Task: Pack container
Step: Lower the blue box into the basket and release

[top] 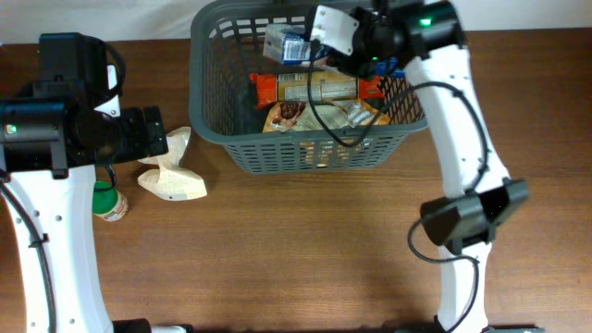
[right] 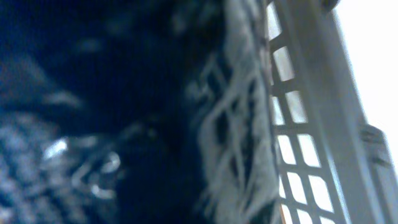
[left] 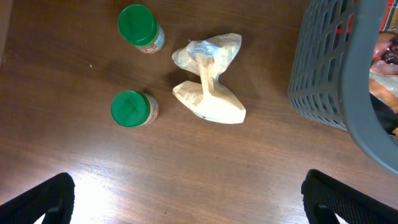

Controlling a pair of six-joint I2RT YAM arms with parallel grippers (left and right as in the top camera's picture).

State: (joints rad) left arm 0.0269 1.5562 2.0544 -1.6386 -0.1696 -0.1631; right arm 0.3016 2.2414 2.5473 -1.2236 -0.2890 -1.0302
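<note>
container (top: 305, 153) — right fingers (top: 313, 43) inside it, can't tell their state; left fingers (left: 37, 199) apart, beside it.

No readable text anywhere: only blurred print on the orange packet (top: 314, 88) and the blue-white pack (top: 289, 46) at 12 o'clock in the basket (top: 277, 157), and smudged labels on the jars (left: 138, 28) at 10 o'clock in the left wrist view.

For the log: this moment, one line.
right gripper: inside container, state unclear | left gripper: open, above table | outside: paper bag, two green-lidded jars
</note>
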